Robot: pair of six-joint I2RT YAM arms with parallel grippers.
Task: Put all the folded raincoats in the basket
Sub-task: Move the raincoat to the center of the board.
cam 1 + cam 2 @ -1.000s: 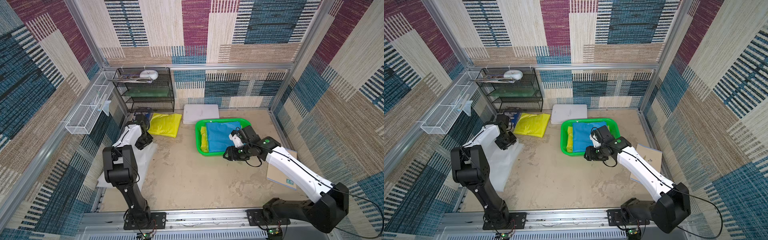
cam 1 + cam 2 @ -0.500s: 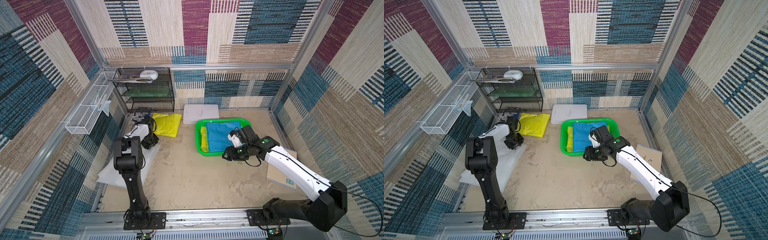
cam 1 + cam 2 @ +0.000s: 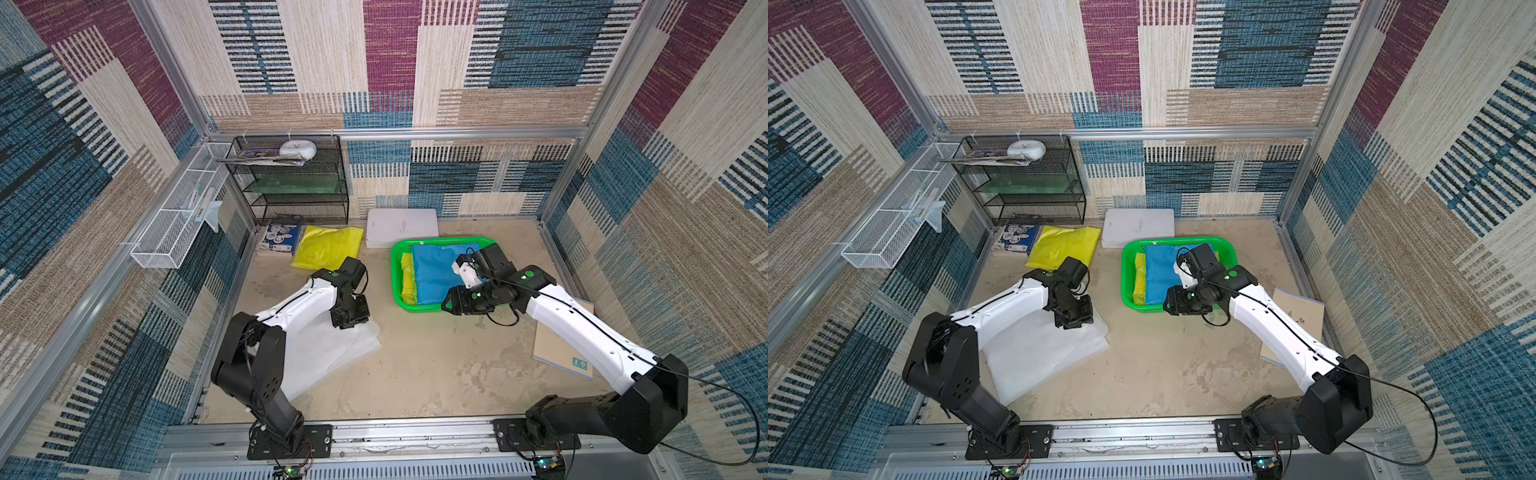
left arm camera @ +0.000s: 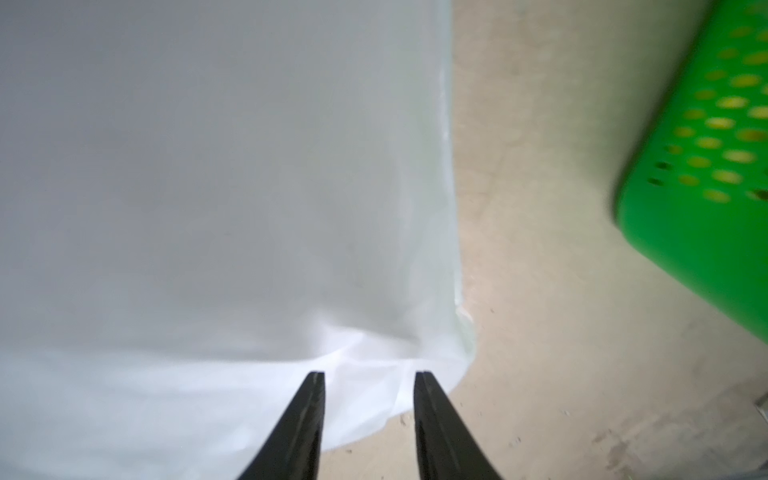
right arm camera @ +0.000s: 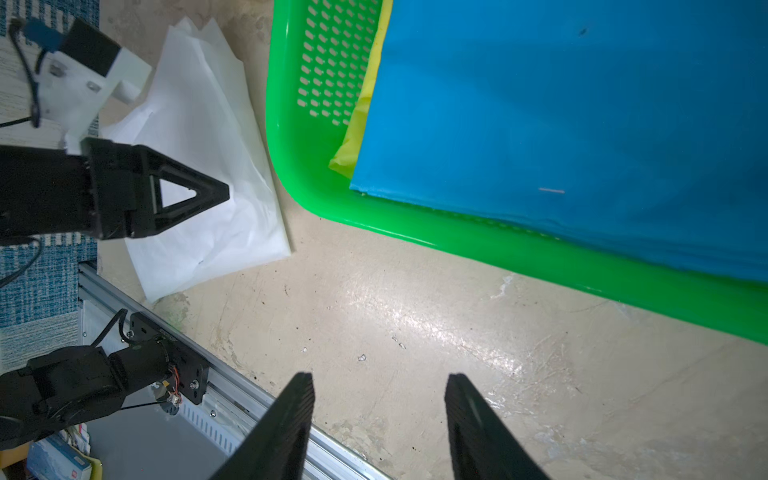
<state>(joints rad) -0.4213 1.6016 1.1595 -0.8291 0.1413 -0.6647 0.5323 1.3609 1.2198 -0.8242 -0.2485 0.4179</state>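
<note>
**Left gripper [image 4: 370,376] moved onto white raincoat [image 3: 332,353]**

Note that its jaws stand apart, tips on the coat's corner. The coat lies on the floor near the basket [image 3: 395,282]. Your right gripper [image 5: 380,378], parted and empty, hovers beside the rim. Notebook [image 3: 561,353] label: unreadable.

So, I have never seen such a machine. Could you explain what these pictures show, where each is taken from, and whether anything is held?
You see a left arm and a right arm, each ending in a two-fingered pincer. Both top views look down on the booth; the other two come from cameras on the wrists, looking along the fingers. On the floor lie a white raincoat, a yellow raincoat and a green basket with a blue raincoat and a yellow one inside. The left pincer stands open over the white raincoat, the right pincer open over bare floor beside the basket. Neither holds anything.
</note>
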